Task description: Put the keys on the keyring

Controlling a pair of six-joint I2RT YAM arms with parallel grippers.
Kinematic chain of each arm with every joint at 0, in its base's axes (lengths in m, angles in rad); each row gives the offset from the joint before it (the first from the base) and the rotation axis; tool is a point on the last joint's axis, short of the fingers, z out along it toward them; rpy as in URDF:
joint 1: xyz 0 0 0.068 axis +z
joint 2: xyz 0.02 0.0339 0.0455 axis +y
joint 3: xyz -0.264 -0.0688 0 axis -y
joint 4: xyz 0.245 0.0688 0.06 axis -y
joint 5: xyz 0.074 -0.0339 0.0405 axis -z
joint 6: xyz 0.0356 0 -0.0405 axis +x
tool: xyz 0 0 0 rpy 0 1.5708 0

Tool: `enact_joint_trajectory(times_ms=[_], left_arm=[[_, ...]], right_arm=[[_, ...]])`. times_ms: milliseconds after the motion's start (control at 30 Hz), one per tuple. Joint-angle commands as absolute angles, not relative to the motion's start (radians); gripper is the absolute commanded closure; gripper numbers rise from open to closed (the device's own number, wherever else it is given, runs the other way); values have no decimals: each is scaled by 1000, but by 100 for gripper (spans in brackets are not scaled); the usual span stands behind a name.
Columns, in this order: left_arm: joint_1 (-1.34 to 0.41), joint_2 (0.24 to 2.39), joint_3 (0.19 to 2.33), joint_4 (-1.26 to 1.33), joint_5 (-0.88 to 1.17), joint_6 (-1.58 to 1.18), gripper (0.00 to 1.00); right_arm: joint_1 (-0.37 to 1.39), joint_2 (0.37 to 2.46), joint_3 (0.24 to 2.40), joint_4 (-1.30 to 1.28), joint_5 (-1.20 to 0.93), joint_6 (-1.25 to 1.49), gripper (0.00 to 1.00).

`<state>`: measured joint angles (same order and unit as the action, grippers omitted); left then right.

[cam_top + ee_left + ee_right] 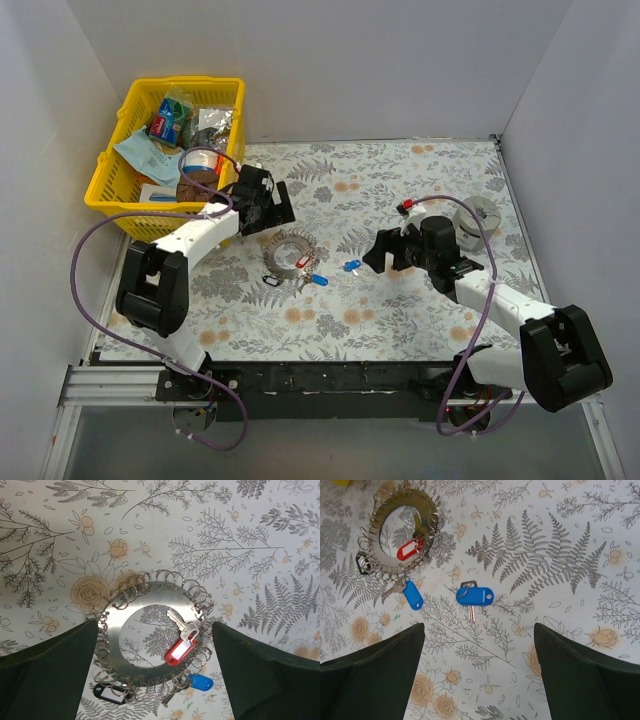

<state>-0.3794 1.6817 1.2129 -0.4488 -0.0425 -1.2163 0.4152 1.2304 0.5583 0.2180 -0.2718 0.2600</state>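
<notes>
The keyring (290, 255) is a flat silvery ring edged with small wire loops, lying mid-table. In the left wrist view the keyring (120, 630) lies between my open left gripper (154, 625) fingers, below them. A red-tagged key (181, 650) rests across its rim, a blue-tagged key (201, 682) lies at its lower edge among the loops, and a black tag (107, 692) sits at the lower left. A loose blue-tagged key (475, 596) lies apart on the cloth, ahead of my open, empty right gripper (479, 627). A small red part sits on top of the right gripper.
A yellow basket (110, 185) full of packets stands at the back left, close behind the left arm. A squat grey cylinder (480, 215) sits at the right near the wall. White walls close in the floral cloth (350, 320) on three sides.
</notes>
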Motion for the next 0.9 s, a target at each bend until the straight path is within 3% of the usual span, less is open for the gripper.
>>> enact_joint_trajectory(times_ms=[0, 867], left_arm=[[-376, 1706, 1198, -462, -100, -1215, 2], [-420, 1827, 1160, -367, 37, -1198, 2]], right_arm=[[422, 1193, 535, 235, -267, 268, 3], [431, 1172, 560, 210, -250, 259, 2]])
